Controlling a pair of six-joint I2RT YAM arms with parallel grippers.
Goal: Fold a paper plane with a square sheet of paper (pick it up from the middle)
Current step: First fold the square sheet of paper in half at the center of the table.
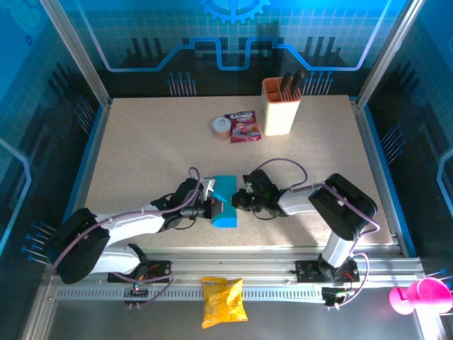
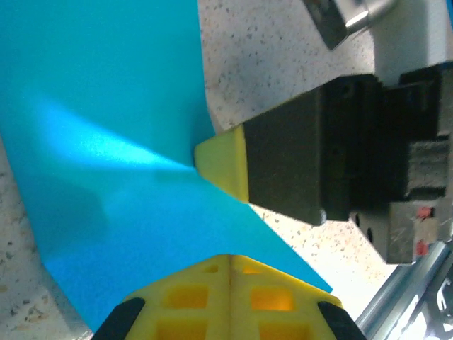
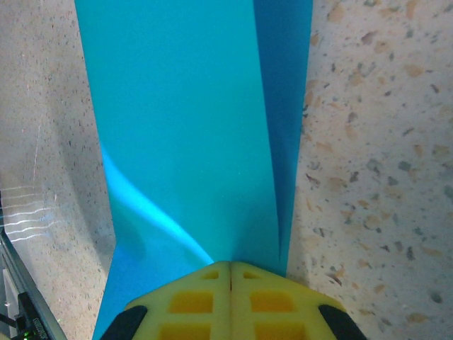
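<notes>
Where it sits, paper [image 1: 225, 190], lengthwise near-far

Your speckled beige surface [image 1: 141, 156] carries the folded cyan sheet of paper [image 1: 226, 203] near its front middle. Toward the back you have a red-purple snack packet [image 1: 243, 127] lying flat, a small roll [image 1: 221, 127] just left of it, and a tan holder [image 1: 281, 106] standing upright on its right.

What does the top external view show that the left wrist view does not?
Top external adds the orange holder, the snack packet, the yellow crisp bag and both arms. Left wrist adds a close look: the tip of the right gripper touches the edge of the cyan paper, a bright ridge running from it. Shared: that paper, that gripper, the left gripper and the table.
</notes>
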